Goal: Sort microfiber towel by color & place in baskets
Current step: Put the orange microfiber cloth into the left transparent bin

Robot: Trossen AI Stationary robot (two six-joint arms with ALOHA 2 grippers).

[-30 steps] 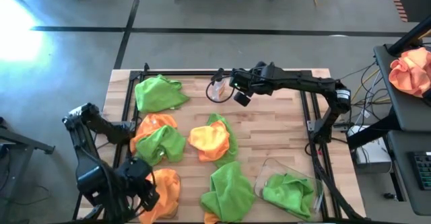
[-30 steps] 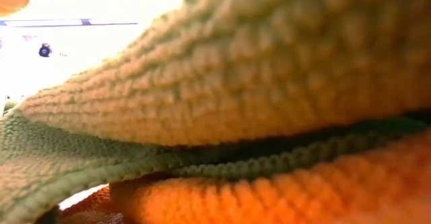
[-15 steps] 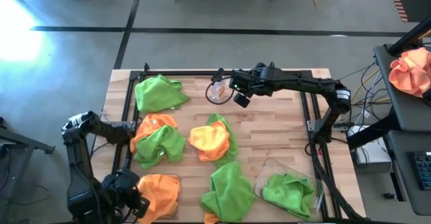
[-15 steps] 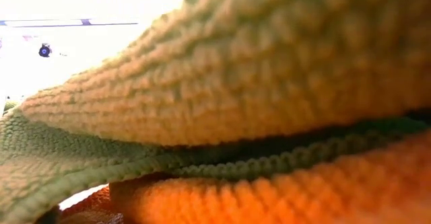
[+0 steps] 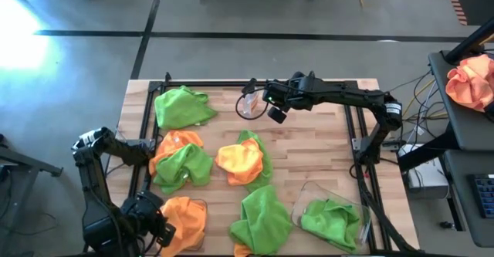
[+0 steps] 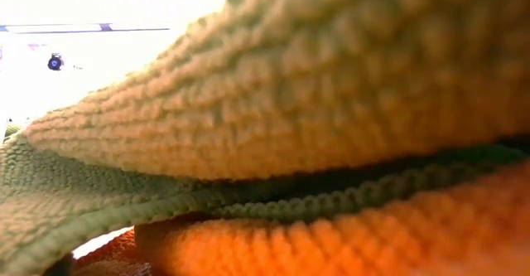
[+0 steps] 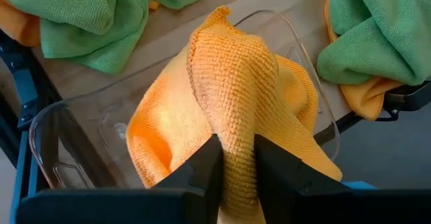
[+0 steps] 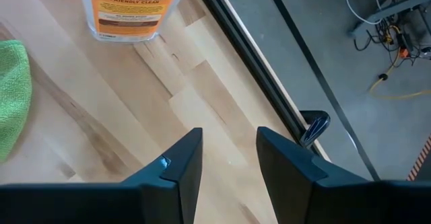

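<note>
Over the near left corner, my left gripper [image 5: 158, 224] [image 7: 238, 146] is shut on an orange microfiber towel [image 5: 185, 218] [image 7: 222, 83]. The towel lies draped into a clear basket [image 7: 40, 120]. A second clear basket [image 5: 309, 191] at the near right holds a green towel [image 5: 332, 222]. Loose on the table are a green towel [image 5: 184, 106], a green one over an orange one [image 5: 181, 163], an orange one on green [image 5: 241, 160], and a green one [image 5: 262, 214]. At the far middle my right gripper [image 5: 276, 112] [image 8: 229, 140] hangs open above bare wood. The low view is filled by towels lying close against the camera. My left gripper pinches a raised fold [image 7: 236, 126] of the orange towel between its two fingers. The fingers come steeply from above. The ridge of the fold runs away from the fingers, and the rest of the cloth spreads slack into the basket below.
A clear spray bottle [image 5: 248, 103] [image 8: 131, 9] stands beside my right gripper at the far edge. Black frame rails [image 5: 147, 133] run along the table's left and right sides. A peach cloth bundle [image 5: 471, 83] lies on a side stand, off the table to the right.
My left gripper has gone toward the table's left edge and sunk a little, rolling its wrist, still on the orange towel. The towel has come down with it and now lies lower and flatter in the left basket.
</note>
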